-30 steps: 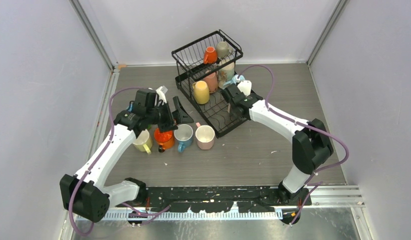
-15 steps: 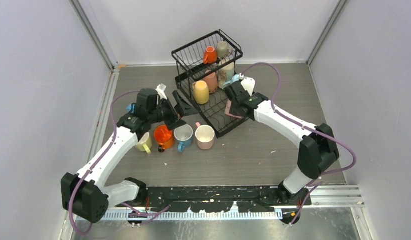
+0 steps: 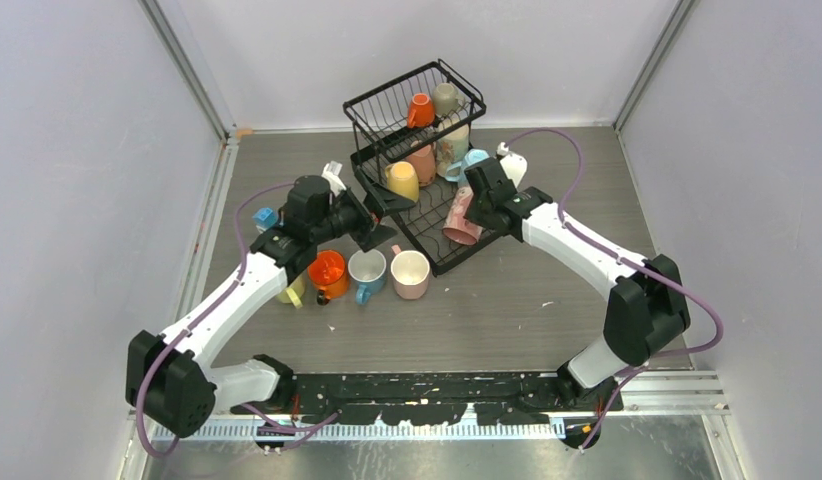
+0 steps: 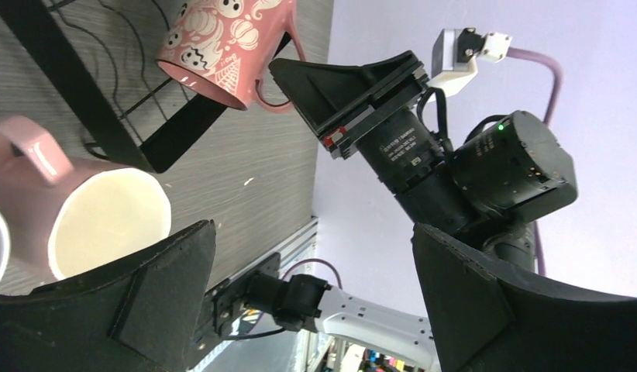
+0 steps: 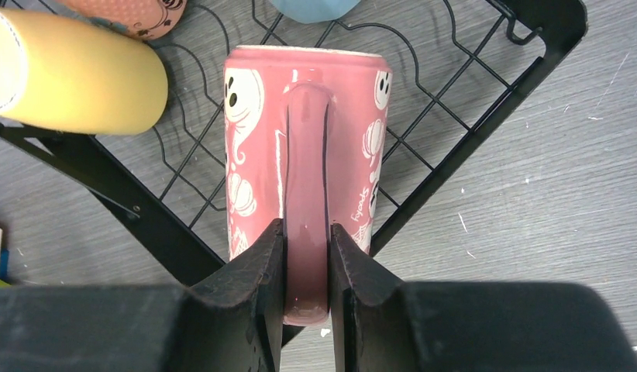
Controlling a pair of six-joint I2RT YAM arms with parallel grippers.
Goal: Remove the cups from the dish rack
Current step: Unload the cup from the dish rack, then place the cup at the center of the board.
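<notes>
My right gripper (image 5: 306, 229) pinches the handle of a glossy pink ceramic mug (image 5: 249, 147) printed with white ghosts and pumpkins, tilted over the black wire dish rack's (image 5: 474, 143) lower edge. My left gripper (image 4: 313, 229) gapes wide, empty.

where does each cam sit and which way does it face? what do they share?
Top: fixed above and behind the bases, looking down at the rack and table; both arms show whole.
Left wrist: on the left arm, facing across to the right hand; own open left hand frames it.
Right wrist: looks along its fingers clamped on the ghost mug handle, over the rack's tray.
Shared: all three show the ghost mug.
</notes>
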